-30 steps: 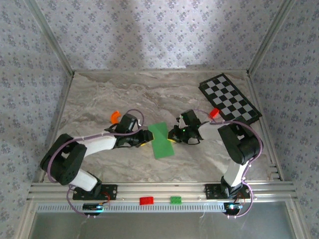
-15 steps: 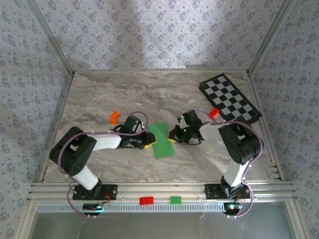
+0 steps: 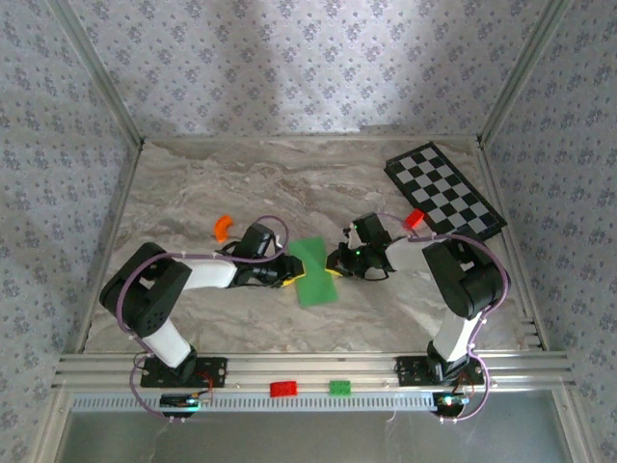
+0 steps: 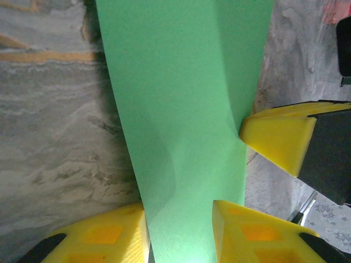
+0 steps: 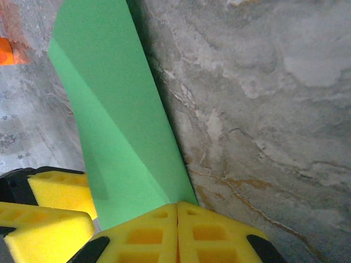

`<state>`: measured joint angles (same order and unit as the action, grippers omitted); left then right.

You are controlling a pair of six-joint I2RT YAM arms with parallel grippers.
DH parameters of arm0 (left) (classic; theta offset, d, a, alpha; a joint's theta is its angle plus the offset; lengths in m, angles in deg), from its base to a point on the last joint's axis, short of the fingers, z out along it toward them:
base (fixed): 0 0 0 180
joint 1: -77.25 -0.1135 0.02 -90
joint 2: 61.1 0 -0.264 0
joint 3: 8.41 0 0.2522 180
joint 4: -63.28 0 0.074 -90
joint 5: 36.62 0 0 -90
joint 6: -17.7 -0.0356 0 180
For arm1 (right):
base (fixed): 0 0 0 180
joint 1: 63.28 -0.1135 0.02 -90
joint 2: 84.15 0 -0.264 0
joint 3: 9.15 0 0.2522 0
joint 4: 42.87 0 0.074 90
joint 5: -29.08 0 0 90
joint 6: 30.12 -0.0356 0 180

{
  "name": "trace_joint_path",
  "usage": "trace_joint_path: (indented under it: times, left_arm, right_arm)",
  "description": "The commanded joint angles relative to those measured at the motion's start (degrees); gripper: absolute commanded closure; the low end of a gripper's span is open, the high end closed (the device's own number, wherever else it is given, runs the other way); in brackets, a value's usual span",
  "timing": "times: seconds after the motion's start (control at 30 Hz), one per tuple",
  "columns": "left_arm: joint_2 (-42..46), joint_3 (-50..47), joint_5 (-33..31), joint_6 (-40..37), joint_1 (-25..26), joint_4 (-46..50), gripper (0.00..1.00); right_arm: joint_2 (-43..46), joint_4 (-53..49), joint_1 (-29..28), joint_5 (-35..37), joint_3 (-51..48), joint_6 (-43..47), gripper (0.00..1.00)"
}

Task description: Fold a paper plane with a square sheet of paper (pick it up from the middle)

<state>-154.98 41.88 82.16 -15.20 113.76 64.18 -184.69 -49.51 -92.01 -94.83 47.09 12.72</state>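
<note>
The right fingers (image 5: 176, 219) are pressed flat together, the edge of the green sheet of paper (image 5: 118, 126) caught at their tips. The left fingers (image 3: 287, 274) stand part-way apart, and the sheet runs between their yellow ribbed pads (image 4: 104, 235); I cannot tell whether they press on it. The sheet is thin, plain and softly bulged. It lies mid-table, with one arm meeting it from each side.

A curved orange piece (image 3: 223, 226) sits left of the sheet and beyond it. A small red brick (image 3: 414, 218) lies to its right, just beside a black-and-white checkered board (image 3: 444, 191). The table (image 3: 241, 183) is grey veined marble, and the walls (image 3: 308, 58) are papered in a floral pattern.
</note>
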Motion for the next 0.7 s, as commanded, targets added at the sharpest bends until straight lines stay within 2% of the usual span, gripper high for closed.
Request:
trace_joint_path:
  times: [0.0,0.17,0.3,0.5,0.67]
  left_arm:
    - [-0.16,0.69,1.02,0.30,0.36,-1.79,0.66]
    - [0.01,0.46,0.94,0.38,0.36,-1.73,0.70]
    - [1.15,-0.44,-0.40,0.68,0.44,-1.79,0.81]
    - [3.33,-0.76,-1.62,0.55,0.42,-0.06,0.88]
    - [5.13,-1.89,-1.97,0.55,0.40,0.56,0.89]
  right_arm:
    - [-1.29,-6.18,0.72,4.26,-2.41,-0.34,0.90]
    - [-1.36,-6.11,0.78,3.93,-2.21,-0.32,0.90]
    - [-0.93,-2.79,0.71,2.26,-2.89,-0.60,0.88]
    - [3.25,6.55,0.86,-0.73,-4.82,-2.90,0.76]
    - [9.71,3.61,1.04,1.80,-5.13,-0.76,0.66]
